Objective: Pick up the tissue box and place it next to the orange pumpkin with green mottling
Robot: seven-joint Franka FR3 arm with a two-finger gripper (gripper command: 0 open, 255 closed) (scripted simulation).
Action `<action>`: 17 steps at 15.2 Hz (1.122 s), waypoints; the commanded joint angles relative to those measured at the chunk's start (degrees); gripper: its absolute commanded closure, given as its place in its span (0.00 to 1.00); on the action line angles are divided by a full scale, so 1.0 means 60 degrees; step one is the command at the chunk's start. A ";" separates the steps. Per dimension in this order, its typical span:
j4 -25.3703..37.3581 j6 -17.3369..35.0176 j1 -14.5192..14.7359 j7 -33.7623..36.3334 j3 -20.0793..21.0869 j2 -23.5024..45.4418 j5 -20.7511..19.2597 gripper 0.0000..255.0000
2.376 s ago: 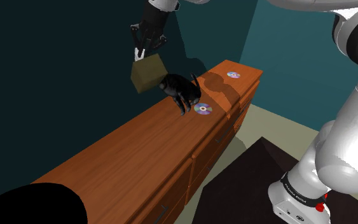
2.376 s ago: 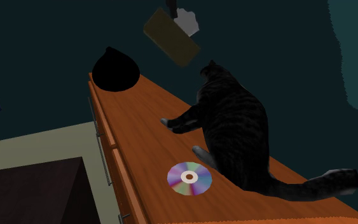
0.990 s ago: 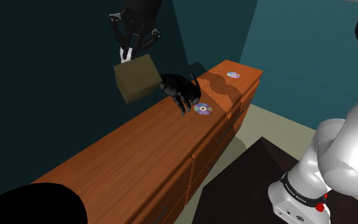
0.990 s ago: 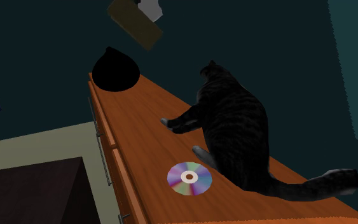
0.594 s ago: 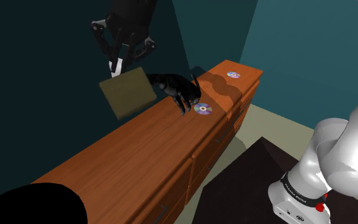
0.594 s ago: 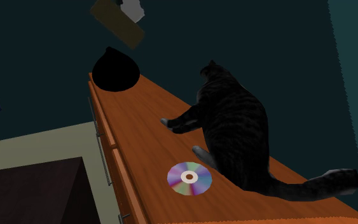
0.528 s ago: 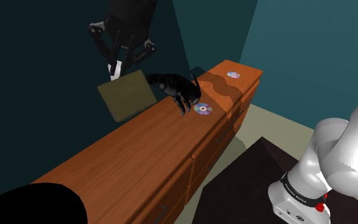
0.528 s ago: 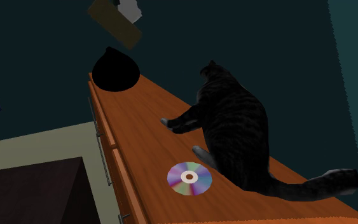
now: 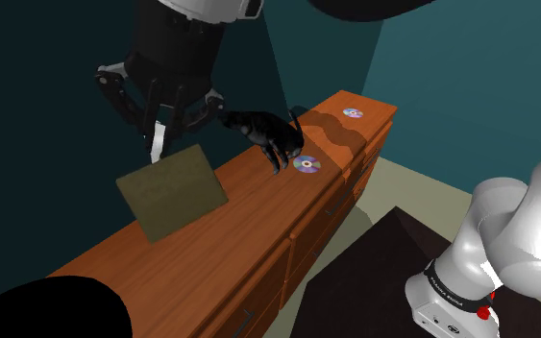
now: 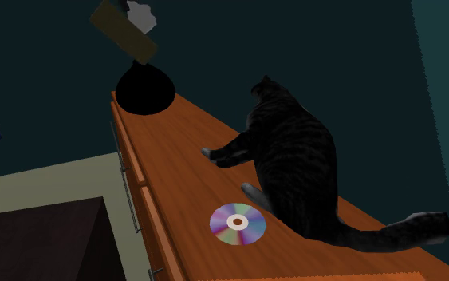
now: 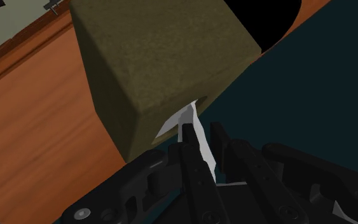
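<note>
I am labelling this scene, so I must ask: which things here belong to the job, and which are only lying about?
Job: tissue box, hanging from the tool by its white tissue; black pumpkin-shaped thing, the target.
Lying about: dark cat; shiny disc beside the cat; second disc.

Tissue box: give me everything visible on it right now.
The tissue box is a plain olive-brown block with a matte surface. A white tissue sticks out of one face. The box hangs tilted in the air above the wooden dresser top, clear of it. The claw is shut on the tissue, and nothing else touches the box.
</note>
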 commanded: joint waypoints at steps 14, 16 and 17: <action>-0.2178 0.1966 0.0034 0.0048 0.0018 -0.0233 0.0082 1.00; -0.2427 0.2222 0.0037 0.0060 0.0025 -0.0226 0.0075 1.00; -0.2548 0.2349 0.0038 0.0067 0.0028 -0.0219 0.0069 1.00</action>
